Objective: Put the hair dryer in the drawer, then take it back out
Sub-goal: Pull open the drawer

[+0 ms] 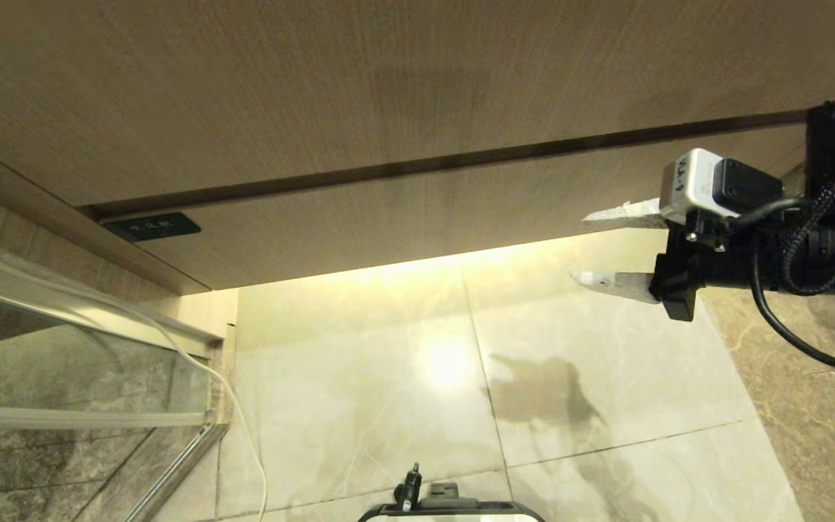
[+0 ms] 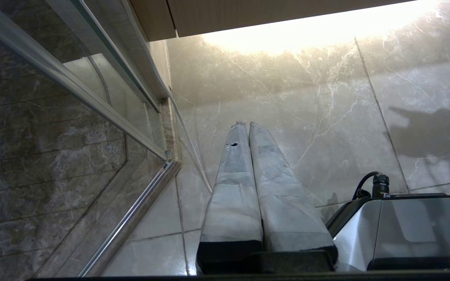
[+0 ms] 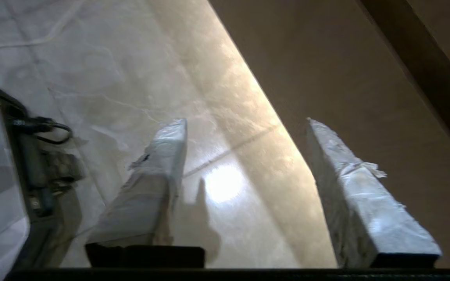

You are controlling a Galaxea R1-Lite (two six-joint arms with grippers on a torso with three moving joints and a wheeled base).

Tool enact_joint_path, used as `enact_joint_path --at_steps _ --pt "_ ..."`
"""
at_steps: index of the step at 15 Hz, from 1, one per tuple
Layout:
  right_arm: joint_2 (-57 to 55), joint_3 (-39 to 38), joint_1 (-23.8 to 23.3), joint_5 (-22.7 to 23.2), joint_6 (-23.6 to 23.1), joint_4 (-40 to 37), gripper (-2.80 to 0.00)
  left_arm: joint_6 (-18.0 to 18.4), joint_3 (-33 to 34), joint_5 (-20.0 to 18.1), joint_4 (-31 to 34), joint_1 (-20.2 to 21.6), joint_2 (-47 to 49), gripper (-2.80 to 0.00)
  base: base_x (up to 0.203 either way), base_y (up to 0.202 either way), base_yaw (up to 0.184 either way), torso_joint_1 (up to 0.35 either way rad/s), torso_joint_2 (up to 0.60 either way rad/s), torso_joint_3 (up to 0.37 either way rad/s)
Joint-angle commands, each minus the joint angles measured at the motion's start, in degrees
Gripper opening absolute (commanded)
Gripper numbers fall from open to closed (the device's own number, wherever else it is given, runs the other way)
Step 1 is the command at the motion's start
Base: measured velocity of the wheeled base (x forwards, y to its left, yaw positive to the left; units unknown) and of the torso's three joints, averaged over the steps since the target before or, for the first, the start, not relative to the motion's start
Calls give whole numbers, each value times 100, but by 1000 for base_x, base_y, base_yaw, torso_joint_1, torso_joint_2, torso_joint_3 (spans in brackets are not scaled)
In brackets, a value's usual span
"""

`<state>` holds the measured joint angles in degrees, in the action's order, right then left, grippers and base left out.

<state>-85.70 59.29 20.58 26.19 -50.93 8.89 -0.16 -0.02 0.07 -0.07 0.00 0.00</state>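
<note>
So the right gripper (image 1: 595, 246) is up at the right side of the head view, fingers spread apart with nothing between them, pointing sideways in front of the lower edge of the drawer (image 1: 417, 210); the drawer is shut, its plain wood-grain front sitting flush under the taller wood-grain panel (image 1: 316, 80) with a dark gap between the two; hair dryer isn't visible in any view, so can't say where it is; left gripper (image 2: 244, 127) hangs low over the marble floor (image 1: 388, 377), its taped fingers pressed together and empty; glass shower door (image 2: 53, 117) stands just beside it; white cable (image 1: 236, 413) trails down the floor near the glass.
</note>
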Motion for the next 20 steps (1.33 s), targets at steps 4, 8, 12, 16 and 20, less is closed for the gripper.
enact_joint_path --at_steps 4,8,12,16,20 --pt "-54 137 235 -1154 -376 54 0 -2 11 1 -1 0 0 -280 0 0 0 0 0 0" --pt "-180 175 262 -1245 -1516 299 0 -2 11 1 -1 0 0 -280 0 0 0 0 0 0" --pt "-446 188 252 -1225 -2087 1064 0 -2 11 1 -1 0 0 -280 0 0 0 0 0 0" --pt "-916 714 173 -1227 -2322 1181 0 -2 11 1 -1 0 0 -280 0 0 0 0 0 0" --pt "-1260 1125 56 -1198 -2573 959 0 -2 11 1 -1 0 -9 -280 0 0 0 0 0 0"
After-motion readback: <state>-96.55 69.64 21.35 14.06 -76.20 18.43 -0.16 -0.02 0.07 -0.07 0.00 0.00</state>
